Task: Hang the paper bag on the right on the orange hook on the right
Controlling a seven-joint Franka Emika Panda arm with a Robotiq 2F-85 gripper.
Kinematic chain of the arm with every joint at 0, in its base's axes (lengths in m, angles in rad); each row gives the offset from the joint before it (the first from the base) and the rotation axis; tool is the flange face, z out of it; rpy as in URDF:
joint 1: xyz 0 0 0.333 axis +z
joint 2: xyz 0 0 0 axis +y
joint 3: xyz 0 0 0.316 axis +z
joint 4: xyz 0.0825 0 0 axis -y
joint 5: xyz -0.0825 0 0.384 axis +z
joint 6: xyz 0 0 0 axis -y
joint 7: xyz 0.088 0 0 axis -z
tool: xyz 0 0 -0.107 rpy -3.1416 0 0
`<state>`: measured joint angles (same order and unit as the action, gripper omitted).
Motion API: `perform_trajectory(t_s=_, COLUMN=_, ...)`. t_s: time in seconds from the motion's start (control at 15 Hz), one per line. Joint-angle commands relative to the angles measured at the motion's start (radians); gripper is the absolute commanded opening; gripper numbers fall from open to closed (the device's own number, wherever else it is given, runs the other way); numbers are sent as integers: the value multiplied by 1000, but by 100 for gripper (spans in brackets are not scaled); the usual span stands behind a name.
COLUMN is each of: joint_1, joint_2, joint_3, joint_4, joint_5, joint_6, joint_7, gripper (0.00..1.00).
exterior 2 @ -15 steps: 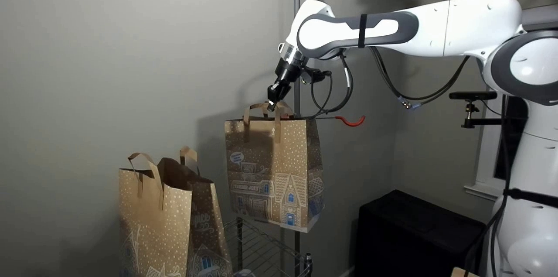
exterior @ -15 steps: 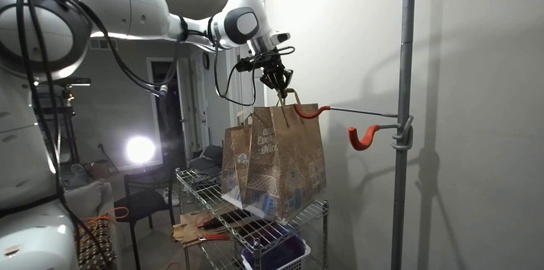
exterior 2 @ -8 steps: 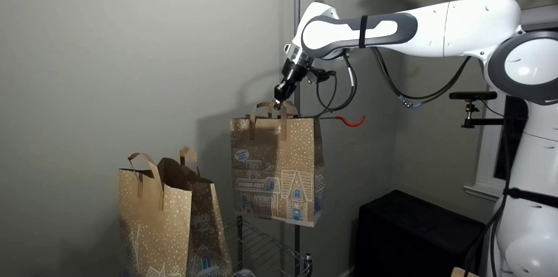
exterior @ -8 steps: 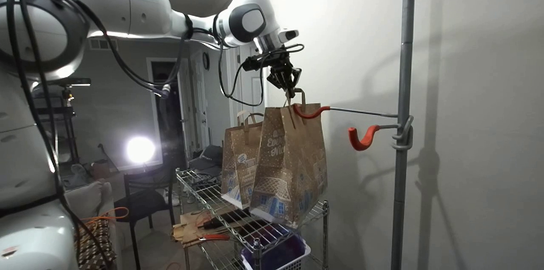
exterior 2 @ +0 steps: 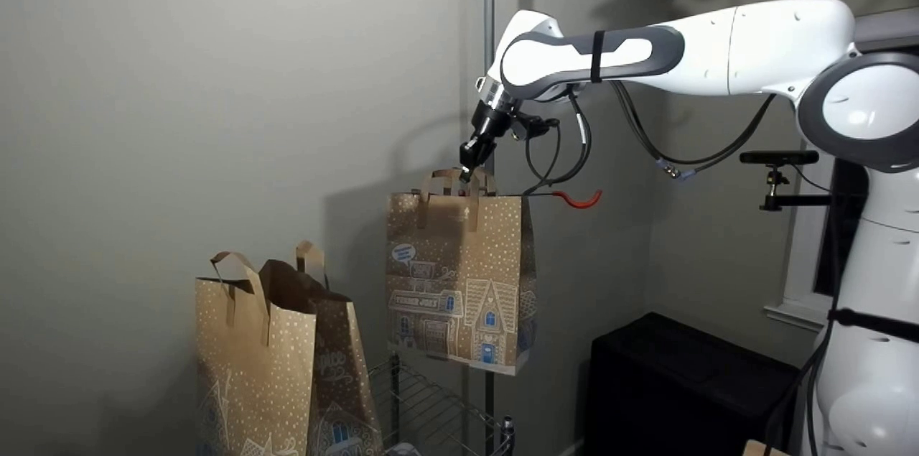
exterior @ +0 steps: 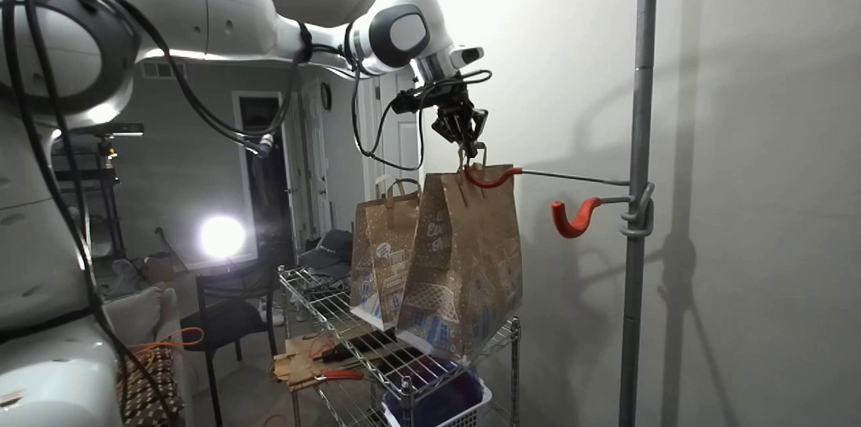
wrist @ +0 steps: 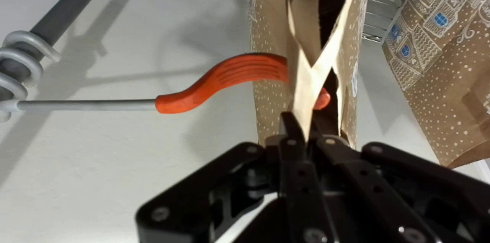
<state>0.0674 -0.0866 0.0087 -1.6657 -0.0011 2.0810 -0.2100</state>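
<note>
Brown paper bag [exterior 2: 456, 284] hangs below gripper [wrist: 305, 132] pinching its handle [wrist: 308, 82]; orange hook [wrist: 226, 72] runs roughly level just below gripper, tip showing past handle strip, seemingly inside loop; lowering should seat bag.

Grey walls [exterior 2: 179, 82] | bright round light [exterior: 222, 237] | dark chair [exterior: 230, 321] | wire shelf [exterior: 406, 392] | open door [exterior: 294, 171] | white window frame [exterior 2: 805, 255]

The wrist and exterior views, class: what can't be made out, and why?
Wrist view: part of the orange hook, behind the held paper bag's handle.
Wrist view: the handle's gripped part, covered by the end effector.
An exterior view: the bag's side lettering, blurred.
Both exterior views: the grey pole's foot, below the bottom edge.
</note>
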Motion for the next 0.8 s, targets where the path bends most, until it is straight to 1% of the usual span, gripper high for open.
perform_trajectory(t_s=0.0, joint_1=-20, joint_2=5, joint_3=-5, joint_4=-7, joint_5=-2, joint_6=-17, joint_7=-17, gripper=5)
perform_trajectory(t_s=0.47, joint_1=-29, joint_2=34, joint_3=-6, joint_4=-11, joint_5=-18, joint_6=-22, joint_7=-9, gripper=5)
perform_trajectory(t_s=0.53, joint_1=-29, joint_2=35, joint_3=-6, joint_4=-10, joint_5=-18, joint_6=-25, joint_7=-1, gripper=9)
perform_trajectory(t_s=0.6, joint_1=-30, joint_2=35, joint_3=-6, joint_4=-11, joint_5=-19, joint_6=-24, joint_7=-5, gripper=30)
perform_trajectory(t_s=0.67, joint_1=-30, joint_2=33, joint_3=-6, joint_4=-11, joint_5=-23, joint_6=-25, joint_7=-3, gripper=32)
perform_trajectory(t_s=0.73, joint_1=-31, joint_2=30, joint_3=-6, joint_4=-11, joint_5=-25, joint_6=-24, joint_7=-1, gripper=37)
